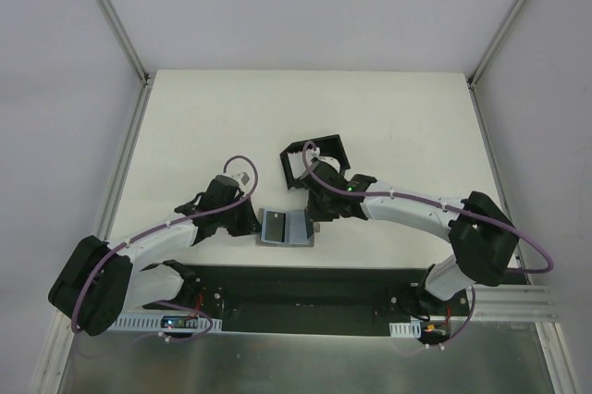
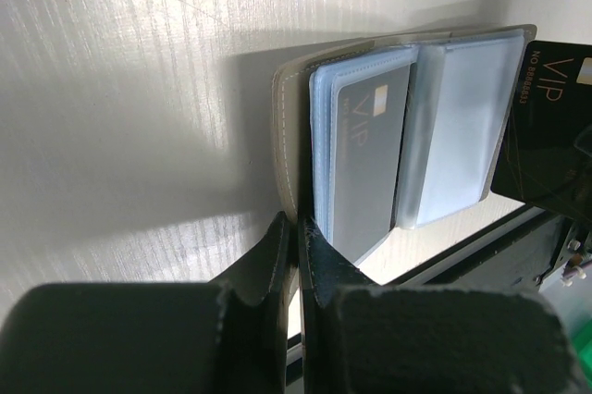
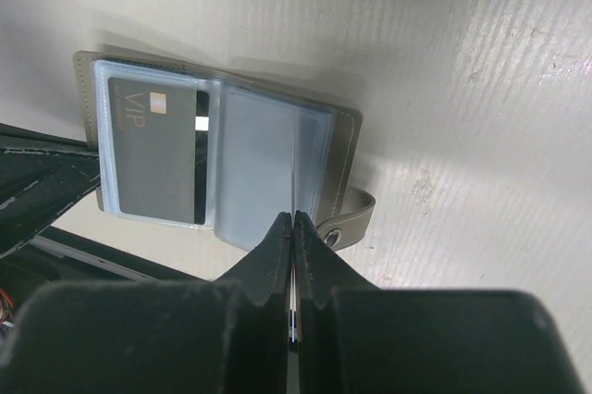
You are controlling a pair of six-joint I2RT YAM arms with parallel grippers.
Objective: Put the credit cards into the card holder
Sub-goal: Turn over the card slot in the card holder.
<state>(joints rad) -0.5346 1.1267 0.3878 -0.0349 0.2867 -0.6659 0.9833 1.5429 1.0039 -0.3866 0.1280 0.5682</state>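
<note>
In the overhead view the grey wallet lies open on the white table, low in the middle of the frame, just above the arms' base rail. The left gripper comes to it from the left and the right gripper from the right.

A black open frame stands above and slightly right of the wallet, near it but not touching. The right arm crosses its lower edge, so we cannot see all of it.

From the left wrist, the left gripper's jaws are pressed together at the bottom centre of the frame. The left edge of the wallet's cover seems to be pinched between them. One credit card, grey-blue with "VIP" on it, sits in the clear sleeve on the wallet's left page. The sleeve beside it shows only pale plastic.

A second credit card, dark and also marked "VIP", stands at the right edge of that frame, lifted off the wallet and overlapping its right side.

From the right wrist, the right gripper's jaws are clamped on this second card, which shows only edge-on as a thin line rising from the fingertips. Behind it lies the wallet's right page, with the snap strap at the lower right.
</note>
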